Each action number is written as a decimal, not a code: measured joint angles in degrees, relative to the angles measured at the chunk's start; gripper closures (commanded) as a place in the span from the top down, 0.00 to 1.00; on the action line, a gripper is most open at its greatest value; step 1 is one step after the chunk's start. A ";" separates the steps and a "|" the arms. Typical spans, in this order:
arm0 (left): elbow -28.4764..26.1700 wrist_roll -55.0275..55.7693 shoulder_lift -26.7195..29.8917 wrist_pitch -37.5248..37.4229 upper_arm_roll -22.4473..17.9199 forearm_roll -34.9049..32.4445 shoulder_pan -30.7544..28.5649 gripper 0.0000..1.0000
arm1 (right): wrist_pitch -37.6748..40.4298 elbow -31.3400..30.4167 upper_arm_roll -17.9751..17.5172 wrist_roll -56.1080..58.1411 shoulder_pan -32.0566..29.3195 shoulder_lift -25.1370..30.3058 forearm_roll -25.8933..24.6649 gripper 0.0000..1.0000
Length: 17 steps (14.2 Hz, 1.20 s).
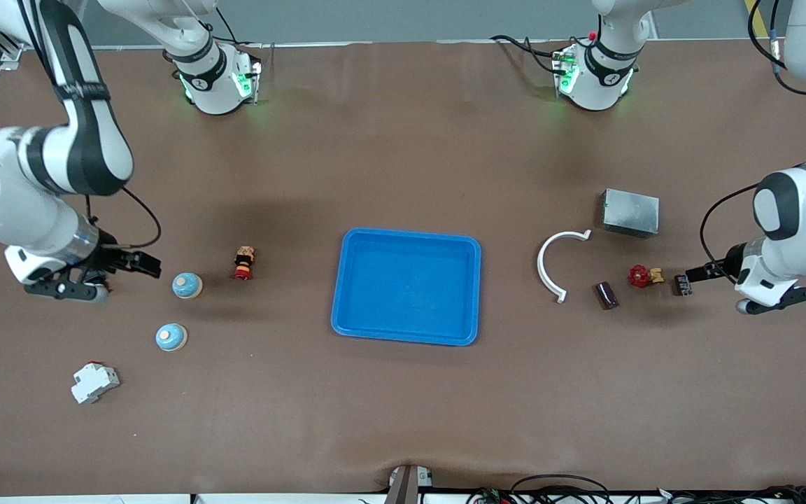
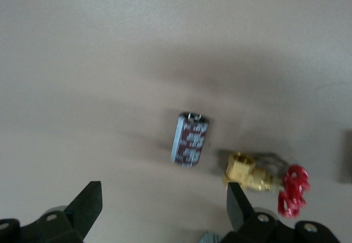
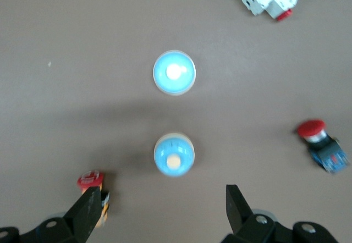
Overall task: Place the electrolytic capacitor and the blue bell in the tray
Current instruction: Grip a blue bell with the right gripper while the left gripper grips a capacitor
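Capacitor [image 1: 606,295] beside red valve [image 1: 644,276], white arc [image 1: 557,264]

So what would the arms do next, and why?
Probably the left gripper, its jaws open, moves over the capacitor and lowers around it. The capacitor lies on the table beside the red valve, outside the blue tray, which holds nothing yet. The right gripper, also open, is moving near a blue bell.

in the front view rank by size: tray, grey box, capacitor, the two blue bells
1. tray
2. grey box
3. the two blue bells, which look alike in size
4. capacitor, smallest
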<state>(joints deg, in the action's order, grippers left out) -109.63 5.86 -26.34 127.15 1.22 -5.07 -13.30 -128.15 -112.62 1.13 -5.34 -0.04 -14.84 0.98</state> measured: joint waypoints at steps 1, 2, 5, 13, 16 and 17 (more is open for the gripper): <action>-0.01 0.00 -1.01 1.45 0.02 0.00 0.01 1.00 | -1.37 1.14 0.00 0.01 0.00 -2.38 0.00 1.00; -0.01 0.00 -1.88 2.77 0.04 0.00 0.01 1.00 | -2.16 2.67 -0.01 0.01 0.00 -4.69 0.00 1.00; -0.03 0.00 -3.80 6.21 0.09 -0.01 0.02 1.00 | -5.12 7.72 0.00 0.24 0.00 -11.03 0.00 1.00; -0.06 0.00 -5.93 7.66 0.11 -0.01 0.03 1.00 | -11.06 15.99 0.39 3.18 -1.38 -22.87 0.00 1.00; -0.06 0.00 -6.49 7.67 0.11 -0.01 0.03 0.85 | -11.14 17.02 0.40 4.18 -2.52 -25.16 0.01 1.00; -0.06 0.00 -6.65 7.71 0.11 -0.01 0.03 0.71 | -11.21 17.10 0.37 4.18 -2.53 -25.67 0.17 1.00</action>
<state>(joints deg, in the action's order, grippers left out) -109.69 5.87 -32.99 134.86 1.33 -5.08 -13.27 -139.36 -95.52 1.51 -1.16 -2.57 -40.51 1.15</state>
